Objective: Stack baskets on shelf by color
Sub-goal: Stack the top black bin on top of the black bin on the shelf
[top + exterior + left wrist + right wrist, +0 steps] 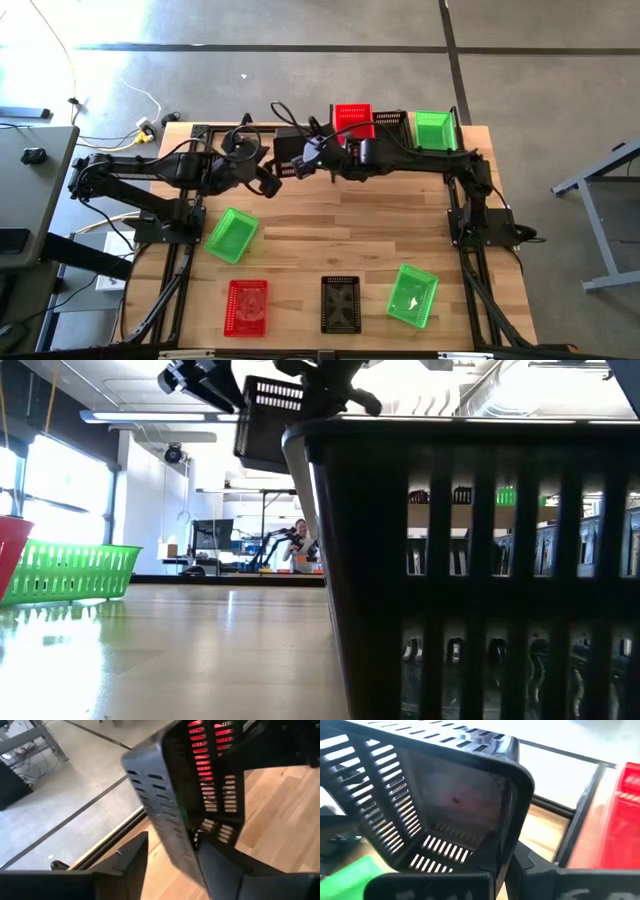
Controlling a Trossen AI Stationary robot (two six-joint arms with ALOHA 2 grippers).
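Note:
Both arms meet above the table's far middle around one black basket (289, 150), which is lifted and tilted; it also shows in the low view as the black basket (268, 420). My right gripper (314, 156) (502, 870) is shut on it. My left gripper (272, 180) (172, 865) is open, with one finger inside and one outside a side wall (165, 820). Bare wood shows between the outer finger (132, 860) and that wall. The shelf (400, 140) at the far edge carries a red basket (352, 120), a black basket (390, 122) and a green basket (432, 130). My right gripper pinches the black basket by an end wall just below its rim corner (506, 832), one finger inside the basket and one outside. The basket is lifted clear of the table and tilted, with its open side turned toward this wrist camera.
On the table lie a green basket (232, 235) at the left, and a red basket (247, 305), a black basket (340, 303) and a green basket (412, 295) along the near edge. That near black basket (480, 560) fills the low view's right half. Bare wood lies mid-table.

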